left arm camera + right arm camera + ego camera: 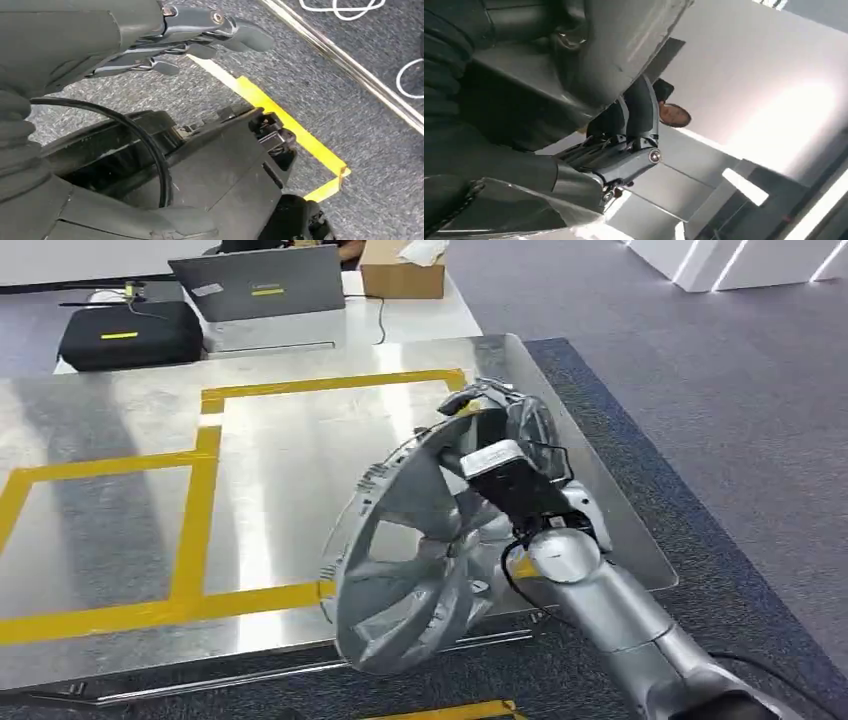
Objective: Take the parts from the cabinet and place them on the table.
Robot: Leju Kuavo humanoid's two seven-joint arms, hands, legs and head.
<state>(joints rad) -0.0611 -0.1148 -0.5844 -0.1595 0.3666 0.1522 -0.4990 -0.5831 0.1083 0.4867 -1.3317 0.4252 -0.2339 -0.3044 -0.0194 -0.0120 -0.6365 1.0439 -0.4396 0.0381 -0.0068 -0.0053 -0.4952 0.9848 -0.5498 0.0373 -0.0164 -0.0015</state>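
Part: a grey wheel cover with wide spokes is hanging tilted in the air over the table's near right corner, its lower rim reaching past the near edge.
Right hand: the right hand is gripping the cover's upper right rim; in the right wrist view its dark fingers are curling around the grey edge of the cover.
Cover versus hand: the cover is spreading down and to the left of the hand, with the silver arm rising from below right behind it.
Left hand: the left hand is hanging over grey carpet with fingers loosely apart, holding nothing.
Table: the shiny metal table is carrying yellow tape lines that are marking out boxes.
Beyond: a laptop, a black case and a cardboard box are sitting on a white surface behind the table.
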